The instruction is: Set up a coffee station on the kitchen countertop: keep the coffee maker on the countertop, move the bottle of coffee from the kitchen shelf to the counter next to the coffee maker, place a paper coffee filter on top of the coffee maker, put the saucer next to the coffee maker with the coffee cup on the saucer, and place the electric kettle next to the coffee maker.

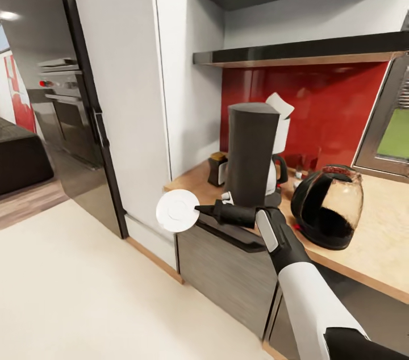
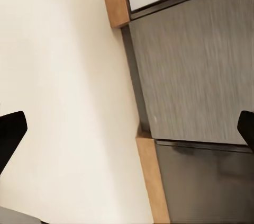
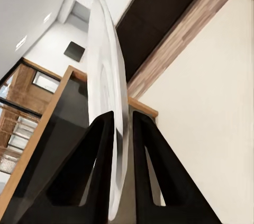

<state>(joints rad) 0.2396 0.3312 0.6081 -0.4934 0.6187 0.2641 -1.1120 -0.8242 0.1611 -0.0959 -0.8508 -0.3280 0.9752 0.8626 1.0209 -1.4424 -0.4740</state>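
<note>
- The saucer [image 1: 178, 210] is in your right gripper [image 1: 200, 209], pinched by its rim and turned on edge, out over the floor [image 1: 68, 286] just off the front corner of the kitchen countertop [image 1: 372, 235].
- Treat it as light, stiff, glossy and breakable; an edge pinch like this could let it slip or swivel, so move gently.
- The right wrist view shows what the head view cannot: both fingers [image 3: 100, 166] closed on the thin rim, one to each face.
- The head view gives the goal: the coffee maker [image 1: 250, 153], with the electric kettle [image 1: 329, 206] beside it.
- Your left gripper [image 2: 127, 128] hangs wide open, empty, facing the cabinet fronts [image 2: 196, 70].
</note>
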